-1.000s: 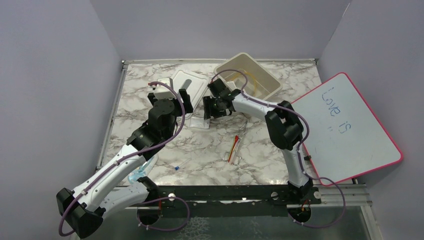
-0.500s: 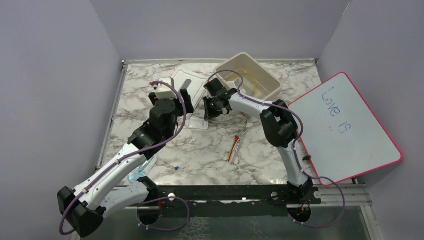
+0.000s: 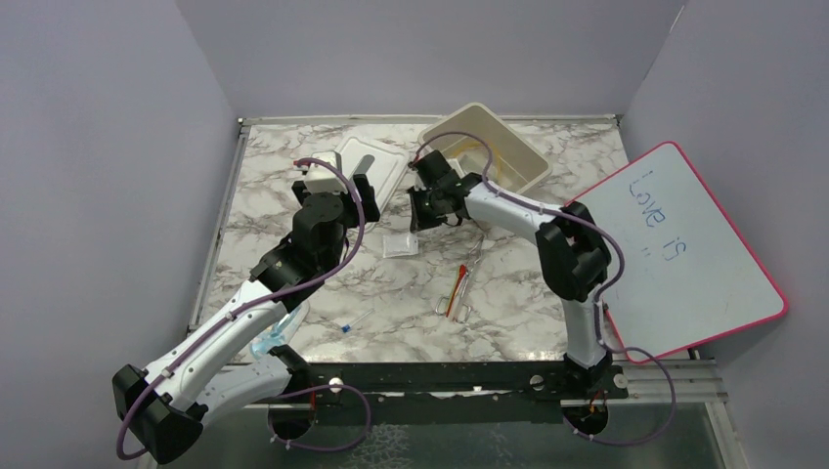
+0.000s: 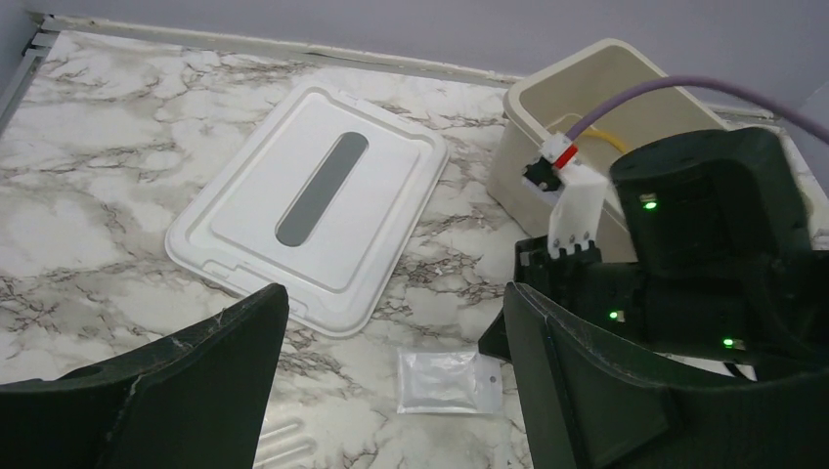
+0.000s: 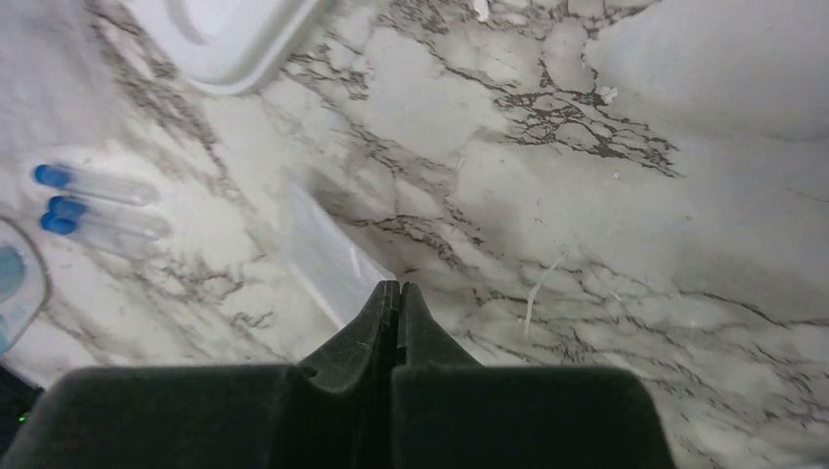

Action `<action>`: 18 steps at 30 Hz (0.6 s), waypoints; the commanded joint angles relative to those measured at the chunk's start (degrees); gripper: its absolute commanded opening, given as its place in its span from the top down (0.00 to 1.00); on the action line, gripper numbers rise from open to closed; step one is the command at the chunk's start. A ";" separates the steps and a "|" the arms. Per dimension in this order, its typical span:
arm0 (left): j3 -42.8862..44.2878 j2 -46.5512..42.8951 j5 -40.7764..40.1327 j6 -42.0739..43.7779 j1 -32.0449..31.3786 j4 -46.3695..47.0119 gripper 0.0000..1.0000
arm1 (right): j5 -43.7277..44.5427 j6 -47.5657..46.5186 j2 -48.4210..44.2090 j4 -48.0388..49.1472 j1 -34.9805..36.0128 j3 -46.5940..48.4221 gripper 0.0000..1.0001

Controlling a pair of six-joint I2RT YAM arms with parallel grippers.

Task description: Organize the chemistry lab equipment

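The right gripper (image 5: 396, 288) is pressing its jaws tightly together. Its tips are pointing down near the middle of the counter (image 3: 264, 166), right at the corner of a clear plastic packet (image 4: 445, 381) that is being lifted off the marble. They are pinching that corner.

The left gripper (image 4: 396, 298) is hanging with its jaws spread wide, grasping nothing, over the near edge of the white lid (image 4: 313, 195). That lid is lying flat toward the far edge, just left of the beige bin (image 4: 533, 166). The amber tubing coil (image 3: 499, 161) is lying inside the bin.

Three blue-capped tubes (image 5: 93, 186) are lying side by side left of the packet. The thin metal tongs (image 3: 474, 256) and the red-tipped dropper (image 3: 457, 291) are lying close together toward the near edge, right of centre. A bluish packet (image 3: 274, 337) is lying under the left arm by the near-left corner. The pink-edged whiteboard (image 3: 675, 249) is resting at the right edge.
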 commanded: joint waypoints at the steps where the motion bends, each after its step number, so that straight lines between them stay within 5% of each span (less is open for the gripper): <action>1: 0.42 0.09 1.39 0.00 0.34 0.79 0.17 | 1.51 -3.29 -10.36 3.00 0.34 -1.15 0.99; 18: 0.48 -0.59 1.41 0.43 0.38 0.66 0.17 | 15.85 -9.05 -24.35 0.04 -4.85 6.00 0.99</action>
